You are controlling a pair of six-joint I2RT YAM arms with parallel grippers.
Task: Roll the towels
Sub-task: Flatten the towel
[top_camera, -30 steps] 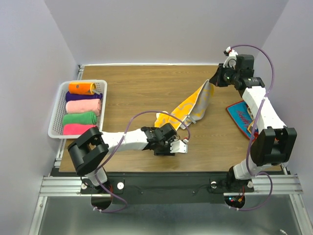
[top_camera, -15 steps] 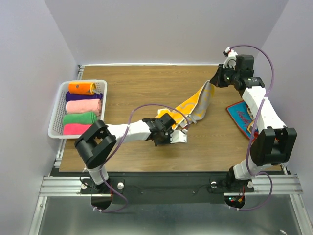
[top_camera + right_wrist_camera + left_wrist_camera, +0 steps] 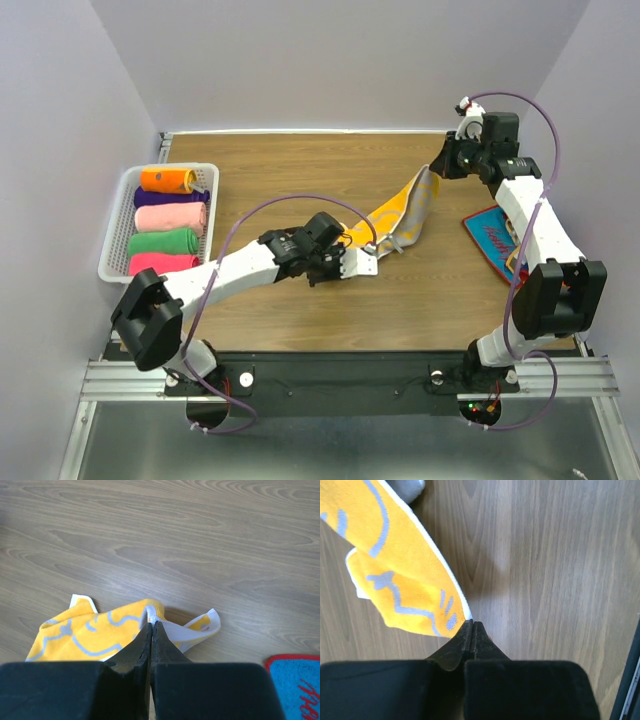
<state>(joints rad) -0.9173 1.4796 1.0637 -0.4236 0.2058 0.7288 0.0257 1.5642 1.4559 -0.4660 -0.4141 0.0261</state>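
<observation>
A yellow towel (image 3: 395, 210) with blue squiggles and a white edge hangs stretched between both grippers above the wooden table (image 3: 300, 170). My right gripper (image 3: 437, 172) is shut on its far corner at the back right; in the right wrist view the white hem (image 3: 172, 627) is pinched at that gripper (image 3: 151, 623). My left gripper (image 3: 352, 250) is shut on the near corner; in the left wrist view the yellow towel (image 3: 395, 570) meets that gripper (image 3: 472, 623). Rolled towels lie in a row: orange (image 3: 167, 180), purple (image 3: 170, 198), pink (image 3: 168, 218).
The rolls sit in a white slatted basket (image 3: 120, 215) at the table's left edge, with a green roll (image 3: 162, 241) and a bright pink roll (image 3: 158, 263) nearest me. A blue towel with a red border (image 3: 493, 238) lies flat under the right arm.
My left gripper has shut on the towel's near corner and moved away from the front edge; its elbow swung left. The towel's low end has lifted. The right arm has not moved.
</observation>
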